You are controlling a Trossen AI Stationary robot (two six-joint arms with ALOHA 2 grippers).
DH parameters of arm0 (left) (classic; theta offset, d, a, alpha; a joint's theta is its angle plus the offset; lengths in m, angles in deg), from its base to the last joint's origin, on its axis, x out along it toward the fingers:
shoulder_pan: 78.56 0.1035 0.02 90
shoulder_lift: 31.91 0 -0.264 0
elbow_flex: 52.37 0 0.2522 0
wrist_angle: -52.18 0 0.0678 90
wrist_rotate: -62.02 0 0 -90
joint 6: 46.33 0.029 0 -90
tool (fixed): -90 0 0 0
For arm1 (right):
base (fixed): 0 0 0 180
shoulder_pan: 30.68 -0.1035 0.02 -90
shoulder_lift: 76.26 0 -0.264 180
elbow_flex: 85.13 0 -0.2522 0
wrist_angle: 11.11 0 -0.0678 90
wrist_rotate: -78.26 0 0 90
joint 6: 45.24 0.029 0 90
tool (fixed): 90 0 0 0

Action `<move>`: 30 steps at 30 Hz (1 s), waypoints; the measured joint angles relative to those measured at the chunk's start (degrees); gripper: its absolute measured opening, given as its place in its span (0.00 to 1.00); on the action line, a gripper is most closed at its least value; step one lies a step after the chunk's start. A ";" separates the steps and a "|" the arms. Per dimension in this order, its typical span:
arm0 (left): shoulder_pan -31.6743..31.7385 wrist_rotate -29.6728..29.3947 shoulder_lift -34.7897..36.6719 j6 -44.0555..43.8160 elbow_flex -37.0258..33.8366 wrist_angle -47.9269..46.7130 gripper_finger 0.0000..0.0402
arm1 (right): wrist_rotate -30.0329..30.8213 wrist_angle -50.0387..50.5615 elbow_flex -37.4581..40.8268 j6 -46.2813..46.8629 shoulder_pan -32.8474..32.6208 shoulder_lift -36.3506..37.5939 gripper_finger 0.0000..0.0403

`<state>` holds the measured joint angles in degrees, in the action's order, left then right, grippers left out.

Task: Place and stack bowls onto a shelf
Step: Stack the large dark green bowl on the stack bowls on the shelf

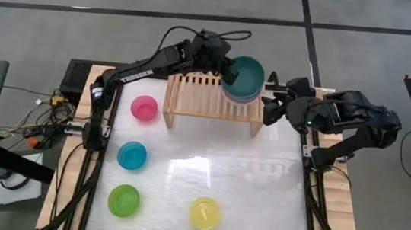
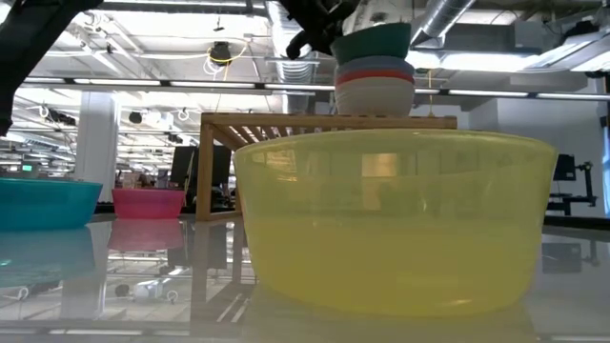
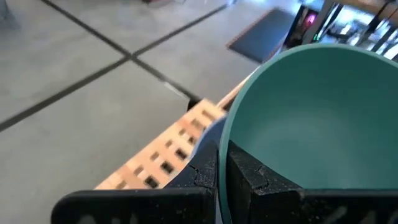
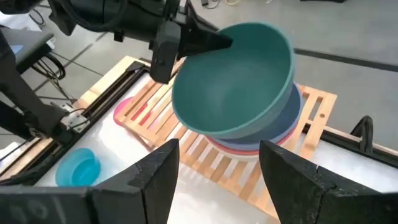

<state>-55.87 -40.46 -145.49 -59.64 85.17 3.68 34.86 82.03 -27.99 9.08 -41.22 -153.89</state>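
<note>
A teal bowl (image 1: 246, 75) sits tilted on top of a stack of larger bowls (image 4: 283, 127), blue, red and white from the top down, at the right end of the light-wood shelf (image 1: 199, 99). My left gripper (image 1: 231, 70) is shut on the teal bowl's rim. My right gripper (image 1: 270, 106) hovers open just right of the shelf, touching nothing. The pink bowl (image 1: 144, 108), cyan bowl (image 1: 132, 155), lime green bowl (image 1: 124, 200) and yellow bowl (image 1: 205, 214) rest on the table. My left gripper pinches the teal bowl's rim (image 3: 225, 138) on its left side, one finger (image 3: 252, 177) inside the bowl and one outside. The fingers come slanting down from the table's left and far side. The bowl is tilted, its underside resting in the blue bowl (image 4: 287, 115) below.
The shelf's left and middle slats (image 1: 189, 90) are bare. The four small bowls line the table's left and near part. The glossy table's middle and right (image 1: 260, 182) is open. Cables and a box (image 1: 45, 110) lie off the left edge.
</note>
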 joint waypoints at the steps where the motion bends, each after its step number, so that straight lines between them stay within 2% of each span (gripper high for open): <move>1: 0.05 -0.01 0.00 0.10 -0.05 -0.61 0.00 | -0.03 -0.01 0.00 0.16 0.02 -0.02 0.62; 7: 0.34 1.56 0.00 1.46 -0.14 -1.20 0.00 | -0.21 -0.11 0.00 0.64 0.02 0.05 0.62; 10: 0.46 1.71 0.00 1.66 -0.14 -1.22 0.04 | -0.23 -0.19 0.00 0.73 0.00 0.05 0.62; 23: 0.56 0.18 0.00 -2.28 -0.14 -0.75 0.41 | -0.34 -0.78 0.00 0.84 -1.89 0.07 0.62; 26: 0.68 -2.09 0.00 -2.94 0.20 -1.01 0.43 | -0.34 -0.77 0.00 0.87 -2.39 0.07 0.62; 30: 1.66 -1.19 -0.22 -7.02 -0.25 -3.86 0.42 | -0.34 -0.77 0.00 0.86 -2.60 0.07 0.62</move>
<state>-54.21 -41.65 -145.71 -66.66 84.92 -0.18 34.52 81.26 -27.99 9.94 -43.82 -153.82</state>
